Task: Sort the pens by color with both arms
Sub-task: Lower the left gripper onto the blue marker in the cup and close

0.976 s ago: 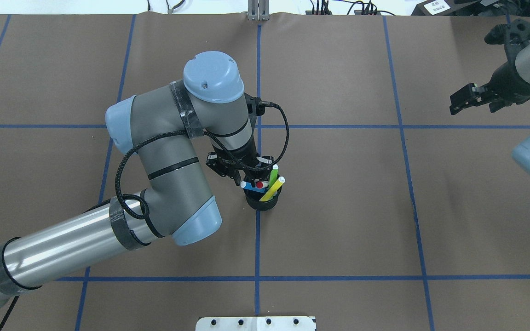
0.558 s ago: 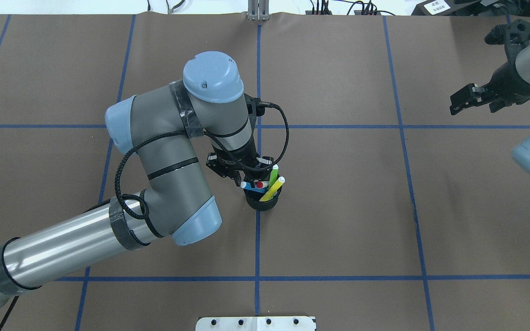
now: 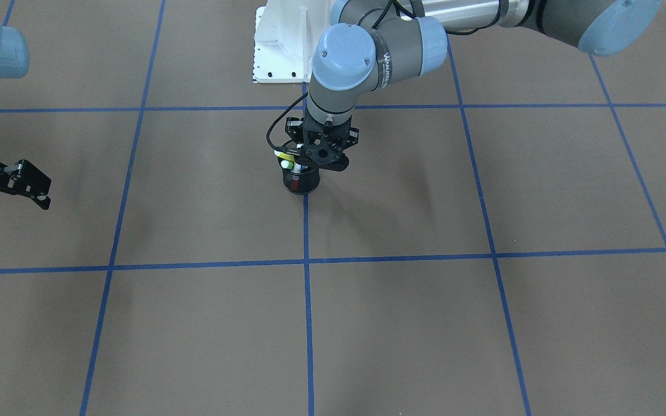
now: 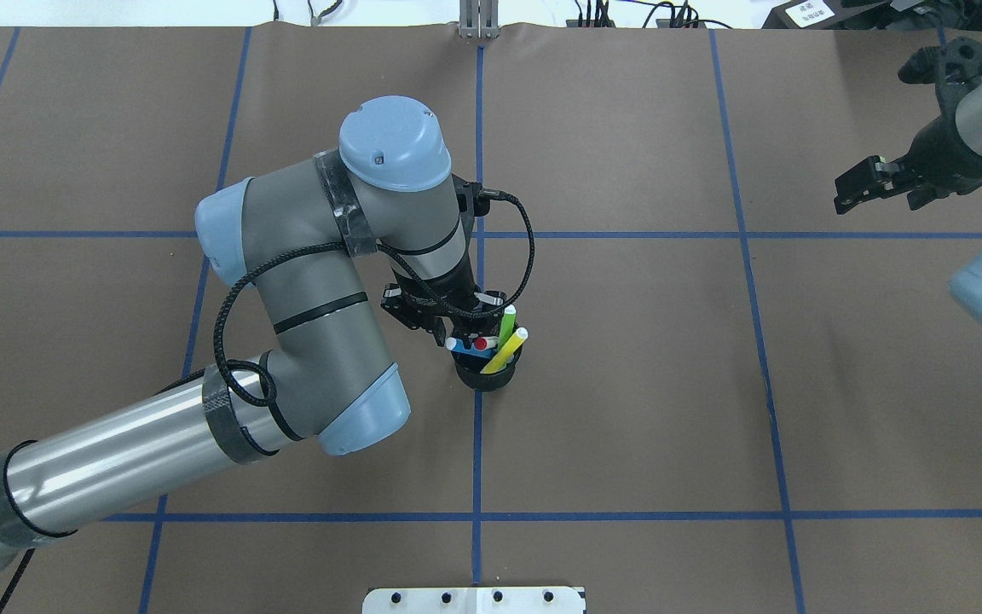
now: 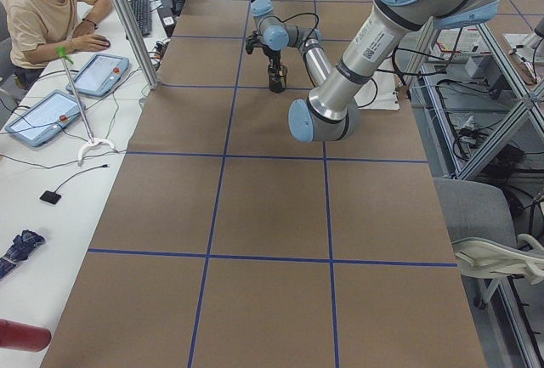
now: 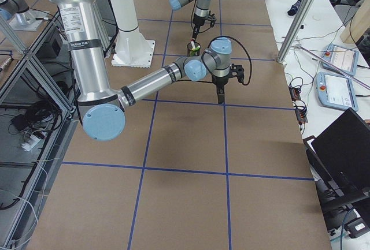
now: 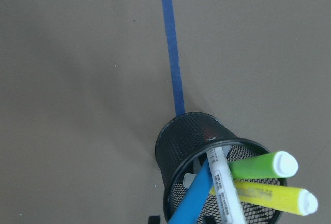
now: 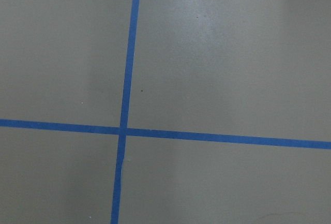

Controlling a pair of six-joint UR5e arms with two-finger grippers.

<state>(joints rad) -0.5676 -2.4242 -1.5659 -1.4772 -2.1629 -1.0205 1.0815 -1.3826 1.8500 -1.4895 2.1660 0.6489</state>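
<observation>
A black mesh cup (image 4: 487, 378) stands on the centre tape line and holds all the pens: a green (image 4: 506, 324), a yellow (image 4: 504, 350), a blue (image 4: 462, 344) and a white one with a red end (image 4: 482, 343). My left gripper (image 4: 467, 331) hangs right over the cup's near-left rim. In the left wrist view the blue pen (image 7: 194, 200) runs up between the two fingertips (image 7: 152, 218), which stand a little apart, beside the white pen (image 7: 223, 182), green pen (image 7: 258, 166) and yellow pen (image 7: 269, 197). My right gripper (image 4: 853, 189) is open and empty, far right above the table.
Brown paper with blue tape lines (image 4: 478, 443) covers the table. The white pedestal base (image 3: 281, 52) stands at the robot's edge. An operator (image 5: 51, 11) sits beside the table's far side with tablets. The right wrist view shows only a tape crossing (image 8: 123, 131).
The right gripper has not moved. The left arm, the cup and the pens have not moved.
</observation>
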